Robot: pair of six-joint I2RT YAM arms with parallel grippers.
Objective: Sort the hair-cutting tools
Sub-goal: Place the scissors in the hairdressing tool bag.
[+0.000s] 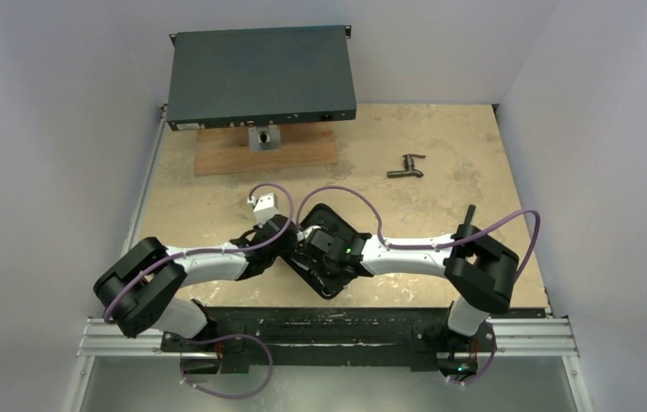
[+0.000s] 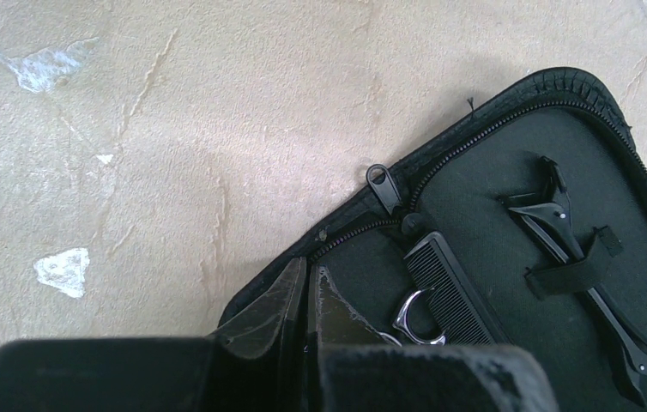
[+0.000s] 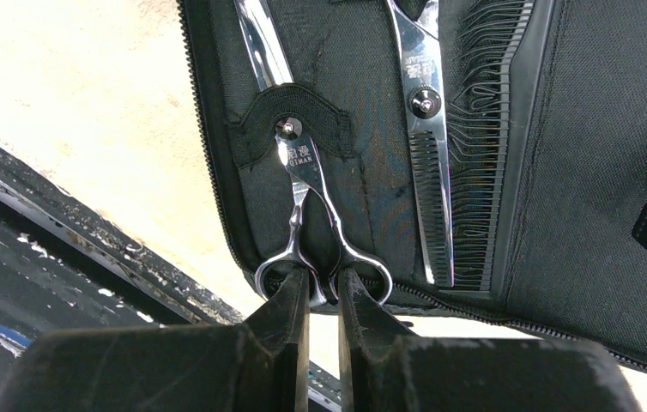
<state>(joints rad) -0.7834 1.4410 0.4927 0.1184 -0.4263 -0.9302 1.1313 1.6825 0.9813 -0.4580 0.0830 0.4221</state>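
An open black zip case (image 1: 337,225) lies in the table's near middle, with both grippers meeting over it. Silver scissors (image 3: 296,167) sit under an elastic strap inside. My right gripper (image 3: 322,279) has one fingertip in each finger ring and is shut on the handles between them. A second toothed pair of scissors (image 3: 427,129) lies on the black comb (image 3: 483,146). In the left wrist view the comb (image 2: 449,287), a scissor ring (image 2: 419,318) and the thin black clip (image 2: 577,257) under its strap show. My left gripper (image 2: 309,270) is shut on the case rim (image 2: 346,232).
A dark T-shaped fitting (image 1: 406,166) lies at the back right. A flat dark equipment box (image 1: 262,75) stands at the back over a wooden board (image 1: 217,156). The table's black front rail (image 3: 45,223) runs just beyond the case's near edge.
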